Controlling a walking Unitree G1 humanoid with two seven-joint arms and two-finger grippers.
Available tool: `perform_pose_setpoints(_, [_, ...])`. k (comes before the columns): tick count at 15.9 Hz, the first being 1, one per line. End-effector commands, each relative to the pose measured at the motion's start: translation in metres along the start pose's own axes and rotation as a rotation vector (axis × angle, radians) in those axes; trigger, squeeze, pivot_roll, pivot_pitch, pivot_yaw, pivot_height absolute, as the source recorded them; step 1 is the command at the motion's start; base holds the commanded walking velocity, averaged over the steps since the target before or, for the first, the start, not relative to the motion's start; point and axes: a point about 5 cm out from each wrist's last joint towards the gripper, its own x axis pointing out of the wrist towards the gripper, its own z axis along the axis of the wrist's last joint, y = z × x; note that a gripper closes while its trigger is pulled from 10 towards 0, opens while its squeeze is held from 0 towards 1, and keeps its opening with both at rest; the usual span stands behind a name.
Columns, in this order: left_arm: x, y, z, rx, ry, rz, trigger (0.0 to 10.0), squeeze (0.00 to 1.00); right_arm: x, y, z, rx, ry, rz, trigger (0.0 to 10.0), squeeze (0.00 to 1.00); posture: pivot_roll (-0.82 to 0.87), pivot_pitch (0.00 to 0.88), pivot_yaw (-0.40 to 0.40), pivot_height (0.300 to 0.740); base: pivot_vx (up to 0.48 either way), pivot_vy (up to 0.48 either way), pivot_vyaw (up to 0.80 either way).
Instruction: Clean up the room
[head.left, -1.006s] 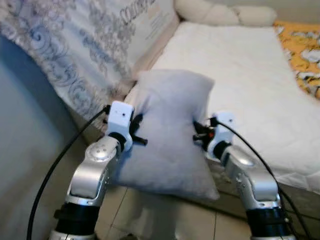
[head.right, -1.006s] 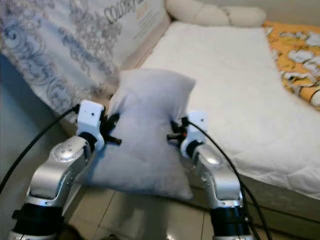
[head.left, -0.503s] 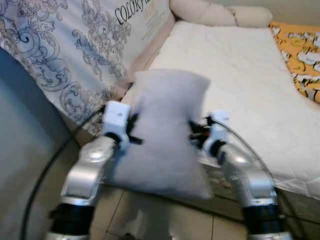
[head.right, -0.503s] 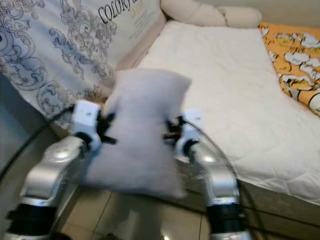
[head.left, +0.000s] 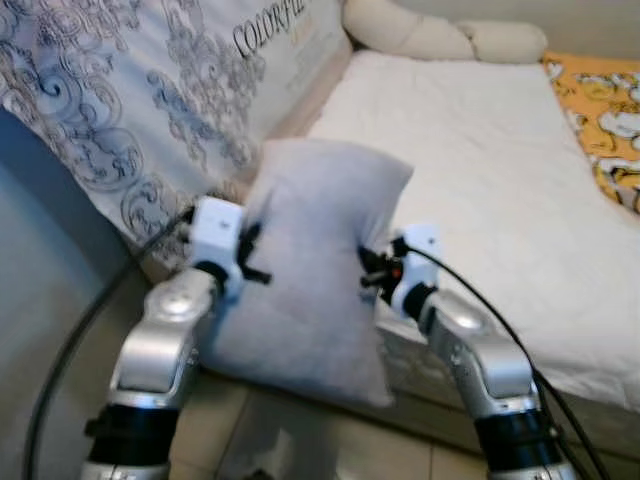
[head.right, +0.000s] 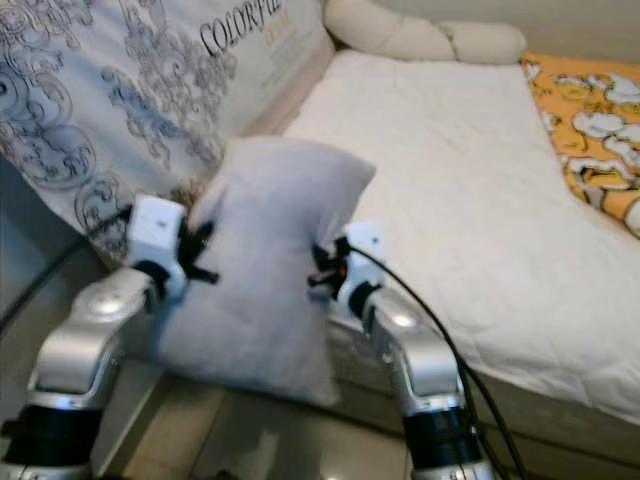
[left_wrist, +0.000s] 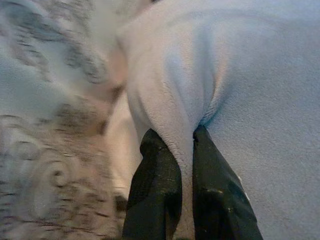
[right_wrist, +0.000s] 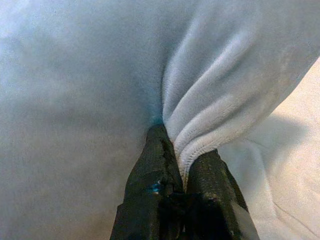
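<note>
A large pale grey pillow (head.left: 310, 260) hangs upright in the air in front of me, over the near corner of the bed (head.left: 480, 170). My left gripper (head.left: 250, 252) is shut on its left edge, and in the left wrist view the black fingers (left_wrist: 155, 185) pinch a fold of the pillow (left_wrist: 240, 100). My right gripper (head.left: 368, 270) is shut on the pillow's right edge, and the right wrist view shows its fingers (right_wrist: 155, 195) clamped on a seam of the pillow (right_wrist: 75, 100).
The bed has a white quilted cover, cream pillows (head.left: 440, 38) at its far end and an orange patterned blanket (head.left: 605, 110) on the right. A patterned mattress (head.left: 130, 90) leans on my left. Tiled floor (head.left: 300, 440) lies below.
The pillow sits slightly lower and more to the left in the eye views. The whole scene has shifted a little, so the camera has moved. Both grippers keep their hold.
</note>
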Motion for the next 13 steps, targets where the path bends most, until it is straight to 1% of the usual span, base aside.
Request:
perform_pose_setpoints(1, [0.0003,-0.0075,0.0068,0.008,-0.032,-0.031,10.0,0.0,0.0001,-0.0006,0.0082,-0.019,-0.032,0.011,10.0,0.0,0.03,0.0,0.03,0.74,0.296,0.0,0.49])
perform_pose_setpoints(4, [-0.0001,-0.0067,0.0067,0.014,-0.03,-0.03,10.0,0.0,0.0004,-0.0021,0.0079,-0.009,-0.036,0.002,10.0,0.0,0.03,0.0,0.031,0.74,0.292,0.0,0.0])
perform_pose_setpoints(13, [0.0027,-0.0034,0.0092,0.025,-0.032,-0.028,10.0,0.0,0.0019,-0.0039,0.0085,-0.022,-0.03,0.006,10.0,0.0,0.02,0.0,0.039,0.74,0.295,0.0,0.0])
